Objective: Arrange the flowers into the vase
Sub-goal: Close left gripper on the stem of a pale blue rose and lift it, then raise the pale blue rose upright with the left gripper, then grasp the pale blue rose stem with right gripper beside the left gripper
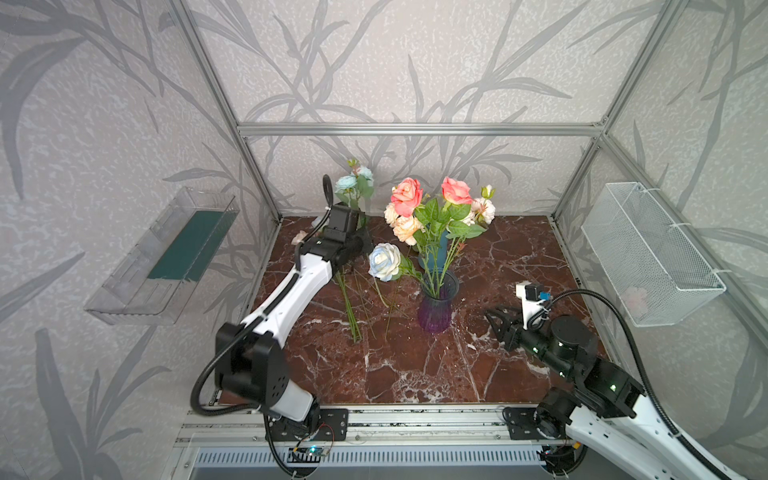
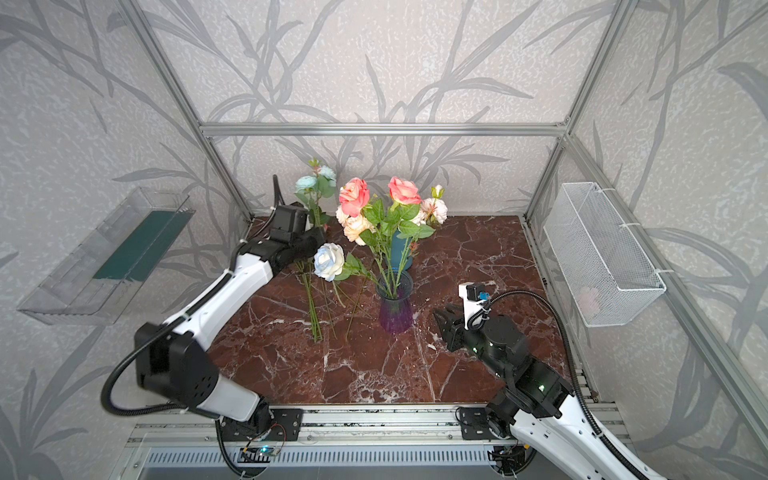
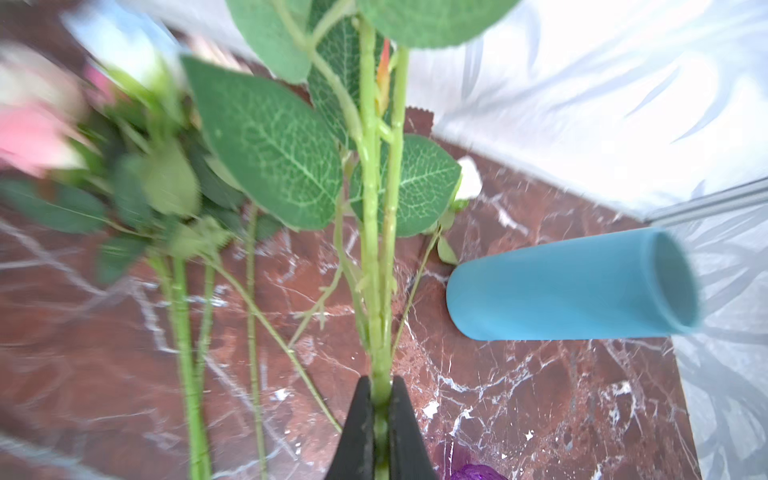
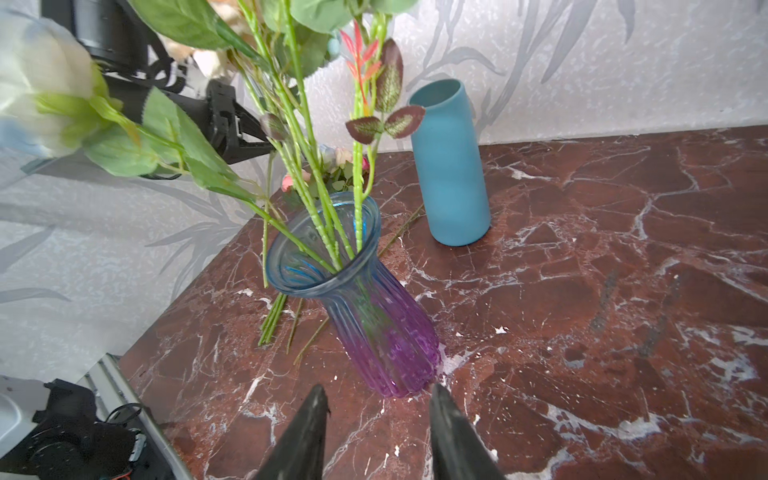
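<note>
A ribbed glass vase (image 1: 434, 311), blue at the rim and purple at the base, stands mid-table and holds several flowers: coral roses (image 1: 407, 195), cream blooms (image 1: 405, 228) and a white-blue rose (image 1: 384, 261) leaning out to the left. More loose stems (image 1: 349, 307) lie on the table left of it. Over them, my left gripper (image 3: 381, 399) is shut on a thick green leafy flower stem (image 3: 374, 249); I cannot tell which bloom it carries. Just right of the vase (image 4: 374, 316) base, my right gripper (image 4: 378, 399) is open and empty.
A tall matte blue cylinder vase (image 4: 449, 166) stands behind the glass one. Pale blue buds (image 1: 353, 183) rise at the back behind the left wrist. A wire basket (image 1: 652, 257) hangs on the right wall and a clear tray (image 1: 166, 257) on the left wall.
</note>
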Motion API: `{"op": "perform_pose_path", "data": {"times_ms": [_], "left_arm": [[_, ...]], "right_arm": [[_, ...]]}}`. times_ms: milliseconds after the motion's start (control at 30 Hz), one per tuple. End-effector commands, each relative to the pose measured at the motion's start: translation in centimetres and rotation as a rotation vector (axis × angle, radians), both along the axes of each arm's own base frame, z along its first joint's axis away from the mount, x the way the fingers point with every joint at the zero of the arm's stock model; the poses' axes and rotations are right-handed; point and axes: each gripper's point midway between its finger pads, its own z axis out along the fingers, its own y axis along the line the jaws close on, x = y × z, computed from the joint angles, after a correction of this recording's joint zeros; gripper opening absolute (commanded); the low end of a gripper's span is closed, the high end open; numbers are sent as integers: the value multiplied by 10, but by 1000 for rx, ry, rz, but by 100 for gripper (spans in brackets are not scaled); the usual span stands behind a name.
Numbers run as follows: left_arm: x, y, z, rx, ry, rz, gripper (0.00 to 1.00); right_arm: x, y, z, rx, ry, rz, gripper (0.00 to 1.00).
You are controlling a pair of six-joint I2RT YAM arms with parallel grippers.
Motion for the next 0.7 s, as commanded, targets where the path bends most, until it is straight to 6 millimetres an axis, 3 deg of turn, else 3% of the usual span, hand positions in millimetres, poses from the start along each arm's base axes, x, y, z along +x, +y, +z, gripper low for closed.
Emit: {"op": "perform_pose_path", "data": {"times_ms": [0,167,333,467,533,667], "left_arm": [[-26,22,50,94,-174,8,0],[-75,24,141,89,-518,-92,0],[-135,-7,225,-5,-800,-343,0],[-172,-43,250,-71,-818,-618,0],[-188,-59,249,-113,-810,-739,0],[-211,-68,244,-166,-838,-828,0]], "right_arm": [[-10,12,41,31,-77,101,41],[-9,33,94,68,-147,194,41],[-13,61,150,81,-226,289,41],[-16,85,180,58,-308,325,41],[-23,105,196,72,-339,380,42],[-33,148,218,118,-361,494,42]]}}
